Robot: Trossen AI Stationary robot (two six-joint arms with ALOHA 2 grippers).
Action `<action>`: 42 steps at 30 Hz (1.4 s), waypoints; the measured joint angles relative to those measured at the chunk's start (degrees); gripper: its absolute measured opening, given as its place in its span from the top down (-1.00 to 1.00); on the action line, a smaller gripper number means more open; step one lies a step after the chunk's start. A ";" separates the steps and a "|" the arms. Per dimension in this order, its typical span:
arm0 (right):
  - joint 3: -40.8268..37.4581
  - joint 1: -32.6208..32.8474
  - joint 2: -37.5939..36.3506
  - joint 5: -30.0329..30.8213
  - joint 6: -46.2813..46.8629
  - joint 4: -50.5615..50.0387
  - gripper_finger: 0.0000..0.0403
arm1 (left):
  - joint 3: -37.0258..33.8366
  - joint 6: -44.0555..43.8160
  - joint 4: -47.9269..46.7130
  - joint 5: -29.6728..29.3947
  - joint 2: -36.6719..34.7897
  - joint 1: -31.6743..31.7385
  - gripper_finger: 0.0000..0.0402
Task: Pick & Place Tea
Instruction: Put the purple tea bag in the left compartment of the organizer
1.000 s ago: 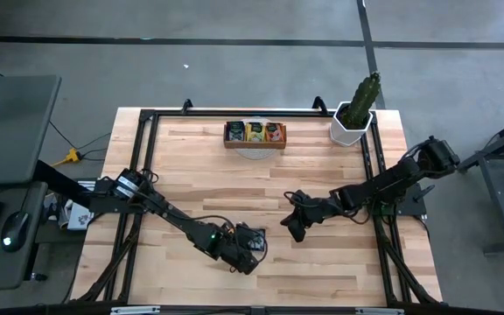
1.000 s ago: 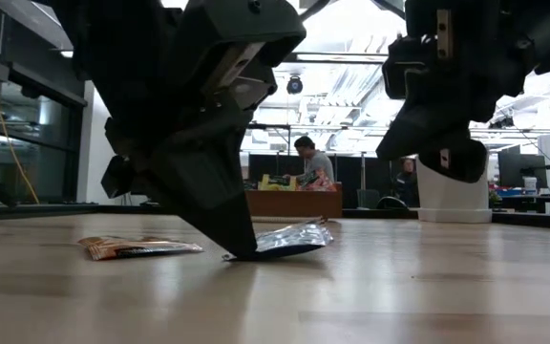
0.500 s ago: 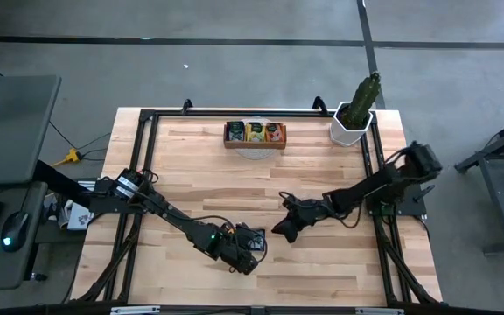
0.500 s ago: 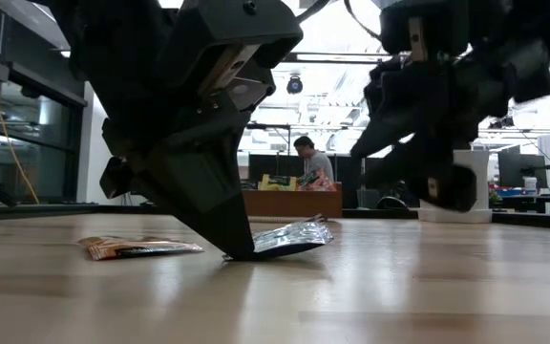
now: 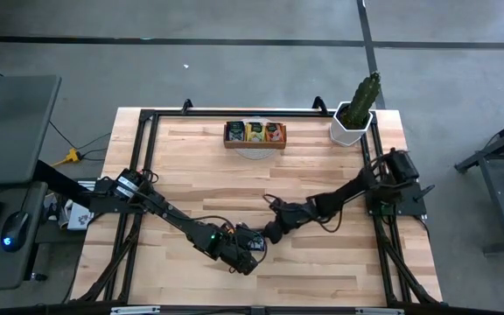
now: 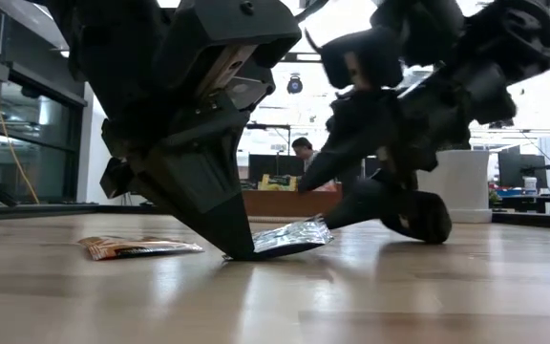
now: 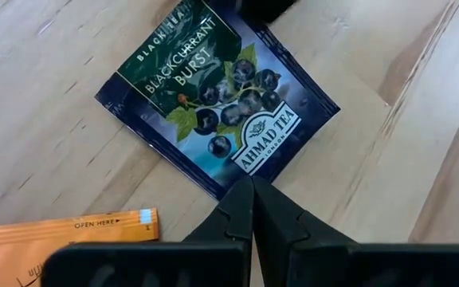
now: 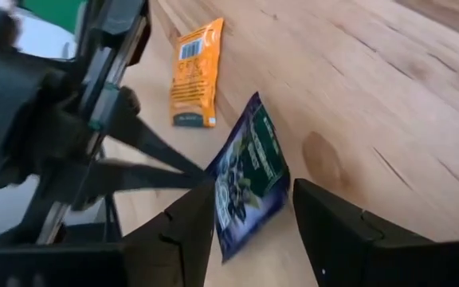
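A dark blue tea sachet (image 7: 213, 96) lies near the table's middle front, one edge on the wood and its other end (image 6: 315, 230) raised. My left gripper (image 7: 252, 187) is shut with its tips on the low edge. My right gripper (image 8: 253, 191) is open and low. Its fingers stand on either side of the sachet's raised end, and I see no touch. An orange tea sachet (image 6: 139, 247) lies flat beside them, touched by nothing. The wooden tray (image 5: 255, 133), at the far middle, holds more sachets. My left gripper presses its shut fingertips (image 6: 241, 247) down on the sachet's near edge (image 7: 241, 169). The fingers come slanting down from the table's left and near side. That edge stays on the wood while the opposite end stands tilted up off the table.
A cactus in a white pot (image 5: 354, 114) stands at the far right corner. A black frame (image 5: 147, 118) runs around the tabletop. Bare wood lies between the grippers and the tray.
My right gripper has come down and toward the table's left, up to the raised end of the blue sachet, rolling its wrist and opening its fingers on the way. The left gripper and both loose sachets have stayed as they were.
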 joint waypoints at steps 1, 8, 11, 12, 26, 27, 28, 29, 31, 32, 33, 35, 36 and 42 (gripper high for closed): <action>1.23 -0.21 0.55 -0.11 0.00 -1.58 0.17 | 0.00 0.38 0.01 0.03 0.00 0.00 1.00; 6.78 -0.78 2.41 -2.08 -4.03 -9.71 0.21 | -0.02 1.41 0.11 0.50 0.00 0.00 1.00; 7.44 -0.78 2.41 -0.99 -4.63 -11.32 0.28 | -0.04 2.23 0.43 0.73 0.02 0.00 1.00; 7.45 -0.78 2.41 -0.58 -4.70 -11.34 0.32 | -0.03 2.31 0.44 0.85 0.02 0.00 1.00; 7.27 -1.26 2.41 -2.48 -9.32 -11.46 0.96 | -0.04 3.89 0.77 1.13 0.02 0.00 1.00; 7.27 -1.26 2.41 -2.56 -9.35 -11.46 0.97 | -0.04 3.92 0.77 1.10 0.02 0.00 1.00; 7.27 -1.26 2.41 -2.62 -9.70 -11.46 0.98 | -0.04 4.01 0.77 0.99 0.02 0.00 0.99; 7.27 -1.26 2.41 -2.67 -10.28 -11.44 0.99 | -0.04 4.14 0.77 0.86 0.02 0.00 0.99; 7.27 -1.26 2.41 -2.94 -10.78 -11.44 0.99 | -0.04 4.91 0.80 0.81 0.02 0.00 0.96; 7.27 -1.28 2.41 -3.15 -11.17 -11.44 0.99 | -0.04 5.34 0.89 0.84 0.02 0.00 0.93; 7.27 -1.28 2.41 -3.36 -11.68 -11.44 0.99 | -0.04 5.63 1.00 0.84 0.02 -0.02 0.90; 7.27 -1.26 2.41 -3.73 -12.29 -11.45 0.99 | -0.04 5.81 1.00 0.81 -0.71 -0.02 0.81; 7.27 -1.26 2.41 -3.90 -12.47 -11.42 0.99 | -0.04 6.02 0.95 0.83 -1.15 -0.04 0.77; 7.26 -1.24 2.39 -4.23 -13.84 -11.72 1.00 | -0.44 8.37 -4.95 -1.30 -4.75 -0.04 0.53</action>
